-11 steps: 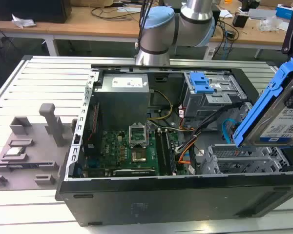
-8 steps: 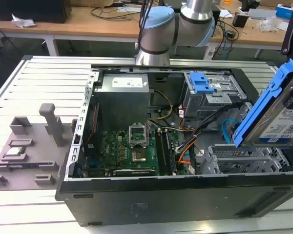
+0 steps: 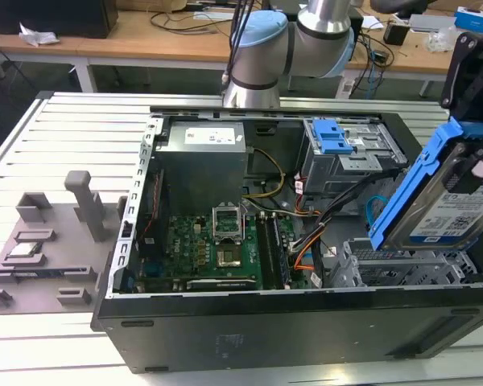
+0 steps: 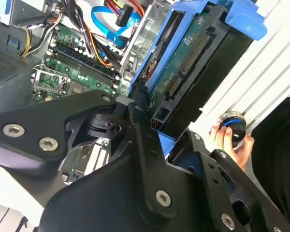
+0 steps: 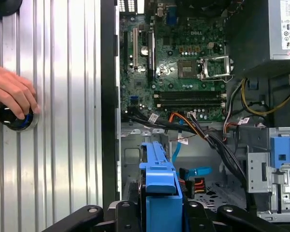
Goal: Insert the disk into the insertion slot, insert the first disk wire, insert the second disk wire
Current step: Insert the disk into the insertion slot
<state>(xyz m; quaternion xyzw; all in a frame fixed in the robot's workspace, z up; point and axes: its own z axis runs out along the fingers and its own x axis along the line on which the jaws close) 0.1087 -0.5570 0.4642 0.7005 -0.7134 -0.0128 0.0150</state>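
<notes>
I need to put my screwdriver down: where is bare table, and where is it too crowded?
Bare ribbed table lies beyond the grey fixtures on the exterior view's left, and beside the case around the hand in the first wrist view. Crowded: inside the case, wires run between board and slot, and the disk hangs above it.

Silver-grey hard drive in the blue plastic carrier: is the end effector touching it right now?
Touching. In the second wrist view the black end effector grips the silver-grey hard drive by its blue plastic carrier.
</notes>
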